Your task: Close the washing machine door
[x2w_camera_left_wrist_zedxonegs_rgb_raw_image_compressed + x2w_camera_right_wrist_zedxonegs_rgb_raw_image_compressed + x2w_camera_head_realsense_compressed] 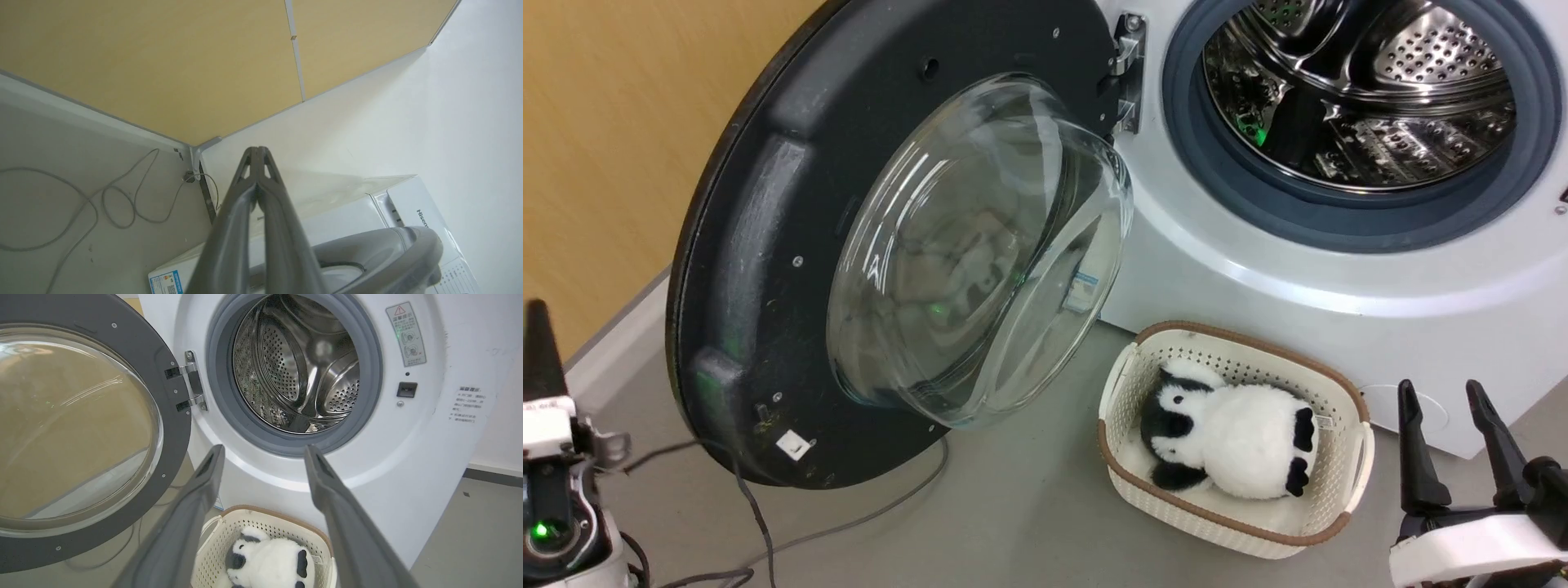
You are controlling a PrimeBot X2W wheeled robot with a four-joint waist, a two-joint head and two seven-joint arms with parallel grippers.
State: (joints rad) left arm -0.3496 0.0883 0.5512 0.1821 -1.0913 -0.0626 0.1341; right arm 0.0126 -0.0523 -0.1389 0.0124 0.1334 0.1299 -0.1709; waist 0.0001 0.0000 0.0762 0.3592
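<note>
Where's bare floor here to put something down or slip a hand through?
Bare grey floor lies between the washing machine door's lower rim and the basket. Crowded: cables trail under the door at left; the basket, holding a plush toy, sits near the washing machine's front.

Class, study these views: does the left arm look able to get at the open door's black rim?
Probably yes. In the head view the shut left pincer stands close beside the rim of the door, with nothing between them; a cable merely lies on the floor below.
</note>
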